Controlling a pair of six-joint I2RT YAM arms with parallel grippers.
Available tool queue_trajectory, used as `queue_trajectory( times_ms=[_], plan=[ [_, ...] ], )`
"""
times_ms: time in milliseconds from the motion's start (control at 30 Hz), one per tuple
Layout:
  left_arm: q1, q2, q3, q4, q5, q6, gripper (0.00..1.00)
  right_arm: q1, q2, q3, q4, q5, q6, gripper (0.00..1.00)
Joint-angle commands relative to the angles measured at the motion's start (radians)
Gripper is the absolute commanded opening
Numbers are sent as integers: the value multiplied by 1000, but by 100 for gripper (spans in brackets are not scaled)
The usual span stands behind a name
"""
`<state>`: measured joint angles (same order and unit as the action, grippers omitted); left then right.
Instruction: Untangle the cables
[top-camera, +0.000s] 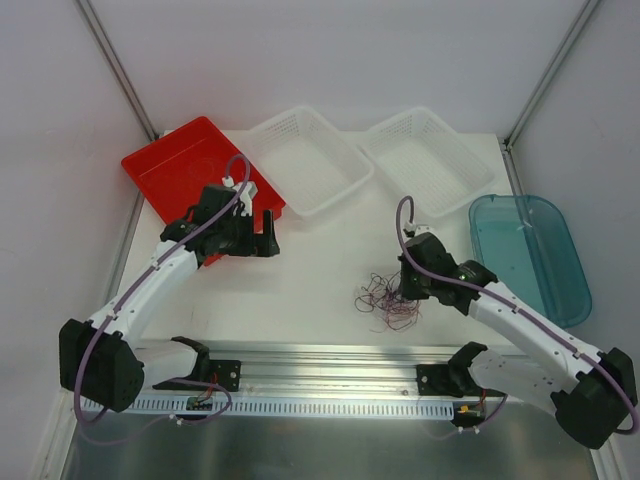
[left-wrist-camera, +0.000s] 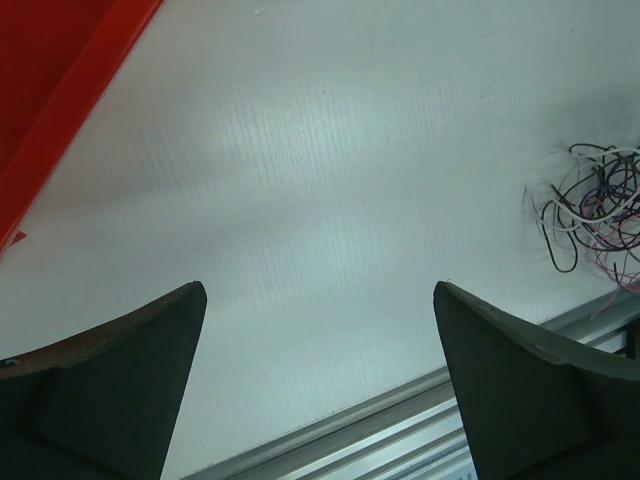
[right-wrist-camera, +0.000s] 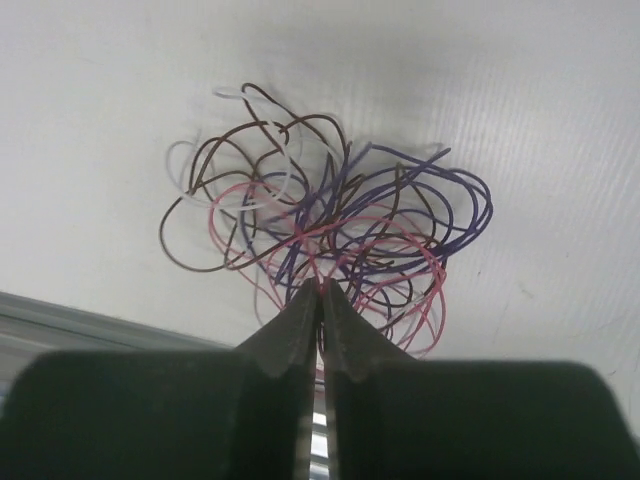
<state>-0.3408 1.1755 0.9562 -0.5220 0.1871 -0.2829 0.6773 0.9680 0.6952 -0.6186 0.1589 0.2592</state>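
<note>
Counter (top-camera: 310, 285): white, matt, evenly lit. It is enclosed by plain pale walls (top-camera: 330, 55). Metal struts (top-camera: 119, 68) are set at the rear corners. An aluminium rail (top-camera: 330, 358) is fitted along the near edge.

No text, label, brand, number or sign can be read anywhere.

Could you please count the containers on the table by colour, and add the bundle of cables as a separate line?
red tray: 1
white baskets: 2
teal tray: 1
tangle of cables: 1
Total: 5
</note>
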Motion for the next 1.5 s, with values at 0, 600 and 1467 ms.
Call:
queue_trajectory(
  times_ms=[0,600,1467],
  plan=[
    [-6,-36,-43,28,31,57,99,47,38,156,-29,43,-5,3],
    [-6,-146,-91,79,126,93,99,159,160,936,-184,-42,-209,2],
    [-266,-249,-211,272,152,-47,99,188,324,429,86,-216,-155,62]
  ],
)
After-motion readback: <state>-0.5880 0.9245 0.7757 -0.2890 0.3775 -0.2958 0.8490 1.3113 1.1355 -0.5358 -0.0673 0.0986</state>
